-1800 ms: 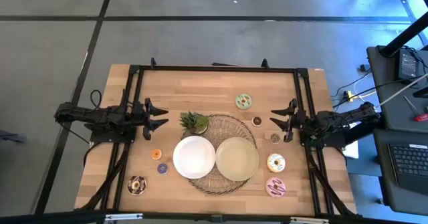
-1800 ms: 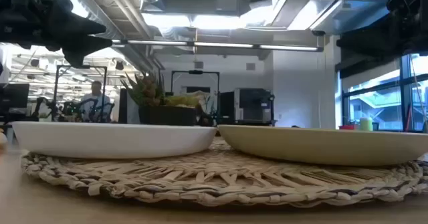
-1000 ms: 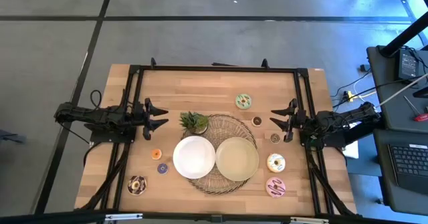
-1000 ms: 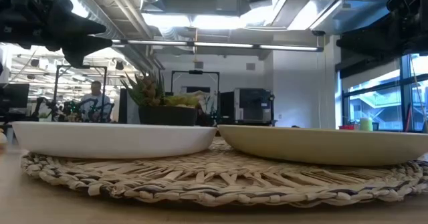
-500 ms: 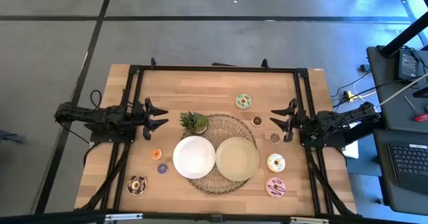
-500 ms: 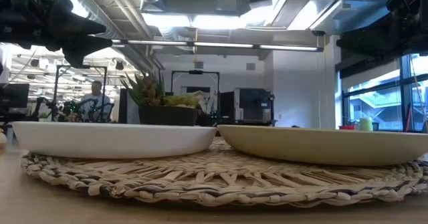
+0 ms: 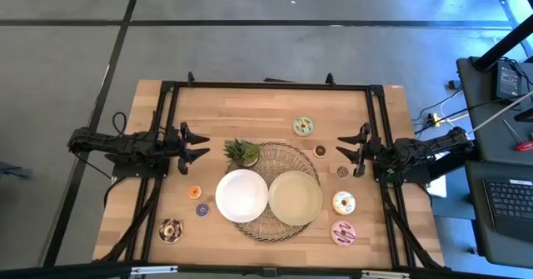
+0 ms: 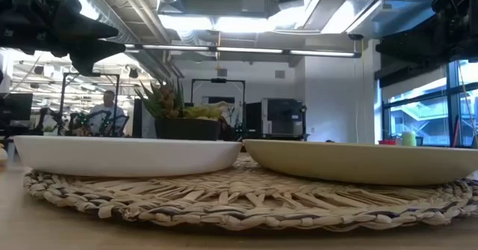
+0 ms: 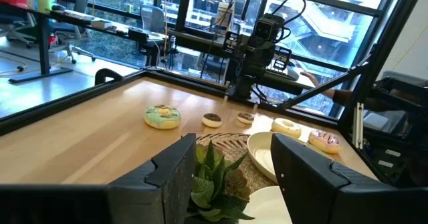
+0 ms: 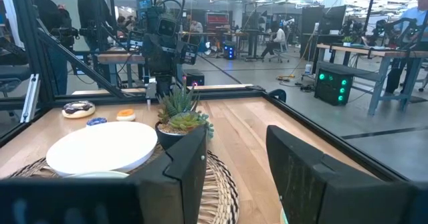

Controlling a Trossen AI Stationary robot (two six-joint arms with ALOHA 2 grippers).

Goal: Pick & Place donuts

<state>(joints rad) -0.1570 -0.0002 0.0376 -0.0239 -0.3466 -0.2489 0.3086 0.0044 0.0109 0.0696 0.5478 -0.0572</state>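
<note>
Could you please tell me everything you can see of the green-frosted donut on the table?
The green-frosted donut is a small toy ring with pale green icing, darker sprinkles and a small centre hole, over a tan base that shows in the left wrist view. It lies flat on the bare wooden table, beyond the woven mat and apart from the other donuts. Nothing touches it except the table.

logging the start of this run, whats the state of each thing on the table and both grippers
left gripper: open, empty, above the table's left side
right gripper: open, empty, above the right side
white plate: empty, on the mat
green plate: empty, on the mat
mat: flat under both plates
plant: upright at the mat's edge
donuts, e.g. green donut: all eight lie on the table, none on a plate
</note>
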